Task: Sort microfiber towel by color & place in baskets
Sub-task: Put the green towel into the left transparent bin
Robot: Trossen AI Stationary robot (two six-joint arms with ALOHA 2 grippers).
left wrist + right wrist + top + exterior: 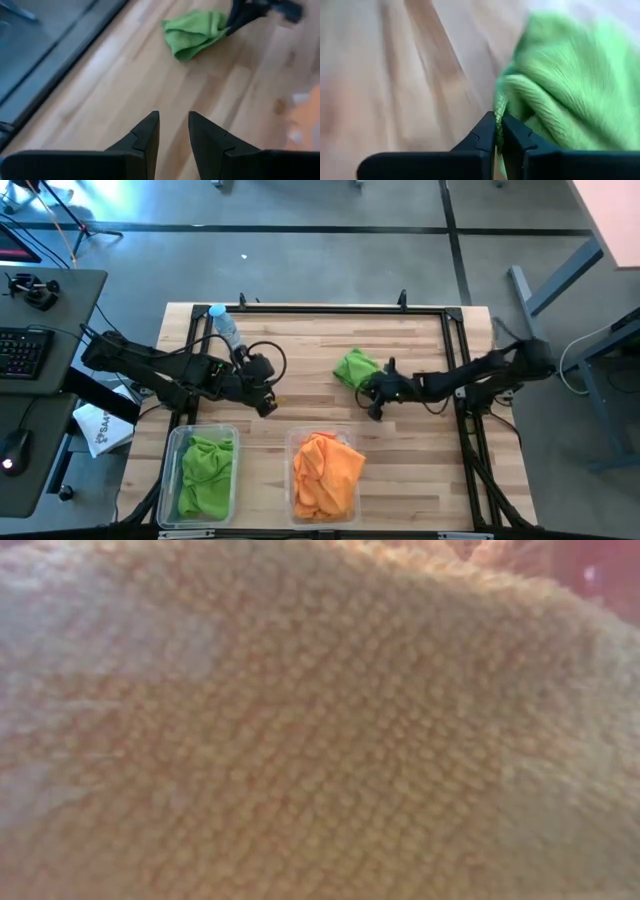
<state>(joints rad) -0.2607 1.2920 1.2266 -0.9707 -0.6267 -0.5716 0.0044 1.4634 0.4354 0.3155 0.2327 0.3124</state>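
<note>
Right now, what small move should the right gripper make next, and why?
Probably lift. The right gripper is shut on an edge of the green towel, which still lies on the table. Raising it would free it for carrying to the basket with green towels. The left gripper waits, open.

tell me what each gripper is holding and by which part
The right gripper is shut on the edge of the loose green towel. The left gripper holds nothing, its fingers slightly apart over bare table.
</note>
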